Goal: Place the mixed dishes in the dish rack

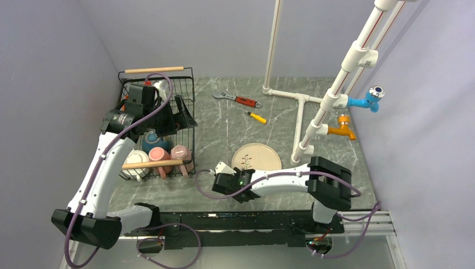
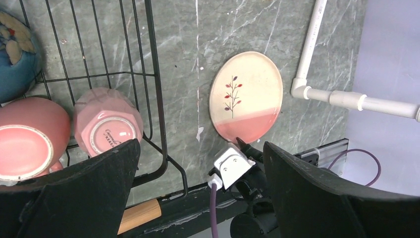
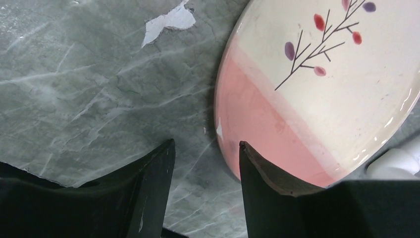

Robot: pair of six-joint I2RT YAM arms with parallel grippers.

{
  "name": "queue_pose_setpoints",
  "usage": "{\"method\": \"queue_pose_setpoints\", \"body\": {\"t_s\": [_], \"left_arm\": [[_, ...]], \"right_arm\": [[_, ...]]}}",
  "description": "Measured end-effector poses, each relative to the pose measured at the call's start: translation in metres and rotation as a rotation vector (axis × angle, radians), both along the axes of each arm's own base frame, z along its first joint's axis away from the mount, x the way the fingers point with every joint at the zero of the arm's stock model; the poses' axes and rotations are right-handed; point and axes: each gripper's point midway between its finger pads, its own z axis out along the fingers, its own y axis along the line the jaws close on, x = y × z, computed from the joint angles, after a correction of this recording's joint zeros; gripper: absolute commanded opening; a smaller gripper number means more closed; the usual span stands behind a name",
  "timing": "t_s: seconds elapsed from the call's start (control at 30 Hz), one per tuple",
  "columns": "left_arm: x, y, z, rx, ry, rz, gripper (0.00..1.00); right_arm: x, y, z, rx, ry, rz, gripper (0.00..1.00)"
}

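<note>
The right end effector (image 3: 207, 148) is hanging low over the tabletop (image 3: 74, 99), jaws partly apart and straddling the pink near rim of the plate (image 3: 322, 99); whether a finger is touching it cannot be told. The plate is lying flat near the rack (image 1: 193, 106). The left end effector (image 2: 198, 163) is hovering over the rack, jaws spread wide and empty, above two pink mugs (image 2: 106, 126) sitting bases-up beside a blue bowl (image 2: 15, 54).

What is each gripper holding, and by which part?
Nothing yet. The left gripper hangs open and empty. The right gripper straddles the pink rim of the branch-patterned plate, jaws not closed on it.
</note>
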Motion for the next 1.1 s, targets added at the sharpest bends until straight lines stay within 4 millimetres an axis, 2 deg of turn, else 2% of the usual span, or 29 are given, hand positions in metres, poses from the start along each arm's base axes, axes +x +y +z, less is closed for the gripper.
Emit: {"method": "queue_pose_setpoints", "body": {"t_s": [0.3,0.47,0.73,0.9,1.0,1.1], "left_arm": [[-0.003,0.0,0.0,-0.002,0.019,-0.001,0.99],[0.005,-0.001,0.003,0.009,0.027,-0.003,0.99],[0.027,-0.005,0.006,0.034,0.039,-0.018,0.99],[0.035,-0.014,-0.004,0.01,0.085,-0.046,0.99],[0.041,-0.027,-0.011,-0.049,0.111,-0.085,0.99],[0.042,-0.041,-0.028,-0.123,0.168,-0.107,0.99]], "right_arm": [[0.006,0.007,-0.001,0.079,-0.048,0.102,0.35],[0.01,0.007,-0.002,0.109,-0.049,0.103,0.27],[0.019,0.01,-0.002,0.12,-0.059,0.095,0.0],[0.021,0.013,0.0,0.13,-0.066,0.105,0.0],[0.022,0.012,0.003,0.138,-0.061,0.098,0.0],[0.023,0.011,0.011,0.159,-0.055,0.093,0.0]]}}
